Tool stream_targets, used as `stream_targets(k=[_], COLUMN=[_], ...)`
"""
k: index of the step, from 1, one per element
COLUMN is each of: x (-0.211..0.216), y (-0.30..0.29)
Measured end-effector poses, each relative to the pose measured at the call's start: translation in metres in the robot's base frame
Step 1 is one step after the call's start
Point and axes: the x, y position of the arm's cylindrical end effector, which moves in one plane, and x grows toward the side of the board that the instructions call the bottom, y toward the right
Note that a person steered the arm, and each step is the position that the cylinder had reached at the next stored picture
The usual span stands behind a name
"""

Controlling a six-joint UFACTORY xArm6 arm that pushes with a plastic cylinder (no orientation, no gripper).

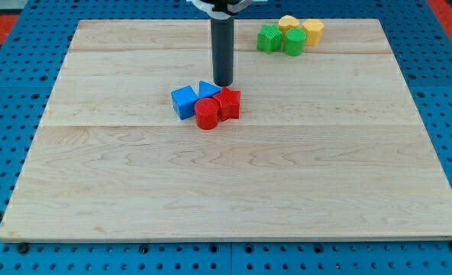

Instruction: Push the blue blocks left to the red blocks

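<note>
- While my tip stands bare, grasping nothing, it hangs low just behind the blue triangular block.
- Blue cube, red cylinder and red block cluster mid-board, far from every edge.

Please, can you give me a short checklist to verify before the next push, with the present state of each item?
1. My tip is visible, at the top edge of the blue and red group: ok.
2. Blue cube touches the red cylinder: ok.
3. Second blue block touches the red block: ok; its shape is triangular.
4. My tip is touching a block: cannot tell.
5. Green blocks and yellow blocks at the view's top right are far from the group: ok.
6. All blocks are on the board: ok.
</note>
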Motion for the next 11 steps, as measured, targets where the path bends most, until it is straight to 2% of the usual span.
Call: stream_targets(k=[4,7,8,9,10,11], x=[0.003,0.070,0.077,0.035,0.010,0.021], y=[0.012,-0.094,-0.127,-0.113,-0.124,-0.184])
